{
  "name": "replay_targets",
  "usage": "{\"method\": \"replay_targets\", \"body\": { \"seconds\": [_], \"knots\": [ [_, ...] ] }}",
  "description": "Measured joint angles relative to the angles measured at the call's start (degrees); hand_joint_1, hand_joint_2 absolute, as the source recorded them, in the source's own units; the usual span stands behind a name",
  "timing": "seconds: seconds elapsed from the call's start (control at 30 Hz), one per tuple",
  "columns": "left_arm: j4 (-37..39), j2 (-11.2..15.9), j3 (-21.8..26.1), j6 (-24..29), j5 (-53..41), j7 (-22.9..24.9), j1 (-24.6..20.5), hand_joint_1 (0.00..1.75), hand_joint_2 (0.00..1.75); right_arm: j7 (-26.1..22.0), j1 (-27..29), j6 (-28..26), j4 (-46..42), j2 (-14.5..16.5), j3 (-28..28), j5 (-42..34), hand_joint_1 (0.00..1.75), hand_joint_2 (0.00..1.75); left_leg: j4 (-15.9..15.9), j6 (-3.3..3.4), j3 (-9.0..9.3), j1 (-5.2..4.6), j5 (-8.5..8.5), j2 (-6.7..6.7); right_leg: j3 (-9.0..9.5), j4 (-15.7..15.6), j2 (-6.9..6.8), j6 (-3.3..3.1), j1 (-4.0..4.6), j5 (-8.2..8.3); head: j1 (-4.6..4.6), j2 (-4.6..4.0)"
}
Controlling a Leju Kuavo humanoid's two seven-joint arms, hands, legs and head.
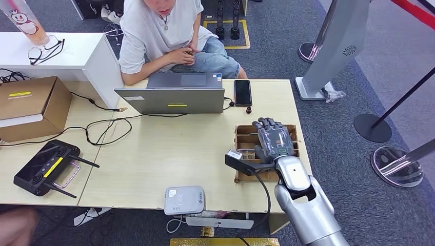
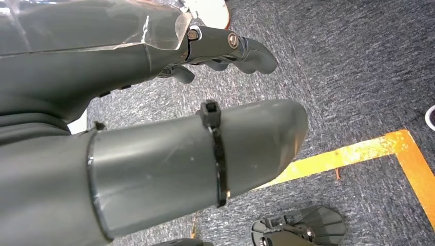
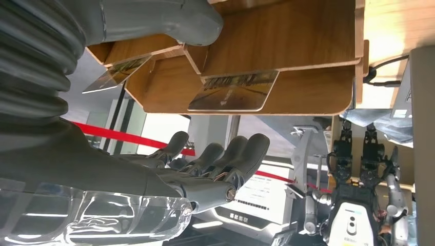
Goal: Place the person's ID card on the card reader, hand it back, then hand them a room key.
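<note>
While your right hand point(image 1: 273, 140) hovers over the wooden tray point(image 1: 245, 134) at the tabletop's right edge, its fingers are spread and hold nothing; the wrist view shows them apart from the wood. Two cards point(image 3: 234, 91) lie in the tray's compartments, and I cannot tell which is the ID card or the room key. One card reader point(image 1: 184, 200) sits at the near edge, with bare tabletop point(image 1: 169, 148) between it and the one laptop point(image 1: 177, 95) at the far edge. One phone point(image 1: 242, 92) lies beside the laptop. A person point(image 1: 164, 33) sits beyond the far edge. Your left hand point(image 2: 215, 48) hangs over grey carpet, fingers open and extended, holding nothing.
</note>
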Motion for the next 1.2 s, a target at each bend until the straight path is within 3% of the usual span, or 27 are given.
{"method": "replay_targets", "body": {
  "seconds": [0.47,0.57,0.73,1.0,1.2],
  "knots": [
    [0.0,0.0,0.0,-0.1,0.0,0.0,0.0,0.0,0.0,0.5,-0.7,-0.3,1.9,0.0,0.0,0.0,0.79,1.75,0.0,0.0,0.0,0.0,0.0,0.0,0.0,0.0,0.0,0.0,0.0,0.0,0.0,0.0],
    [0.0,0.0,0.0,-0.1,0.0,0.1,0.0,0.0,0.0,0.6,-1.1,-0.6,2.3,0.0,0.0,0.0,0.94,1.75,0.0,0.0,0.01,0.0,0.0,0.0,0.01,0.0,0.0,0.0,0.0,0.0,0.0,0.0],
    [0.0,0.0,0.0,-0.3,0.0,0.2,0.0,0.0,0.0,0.6,-1.7,-0.9,3.1,0.0,0.0,0.0,1.37,1.75,0.0,0.0,0.01,0.0,0.0,0.0,0.01,0.0,-0.01,0.0,0.0,0.0,0.0,0.0],
    [0.0,0.1,0.0,-0.4,-0.1,0.5,-0.1,0.0,0.0,0.6,-2.1,-1.4,3.7,0.0,0.0,0.0,1.46,1.75,0.0,0.0,0.01,0.0,0.0,0.0,0.01,0.0,-0.01,0.0,0.0,0.0,-0.01,0.0],
    [0.0,0.2,0.0,-0.4,-0.1,0.5,-0.1,0.0,0.0,0.6,-2.0,-2.1,4.0,0.0,0.0,0.0,1.68,1.75,0.0,0.0,0.01,0.0,0.0,0.0,0.01,0.0,-0.01,0.0,0.0,0.0,-0.01,0.0]
  ]
}}
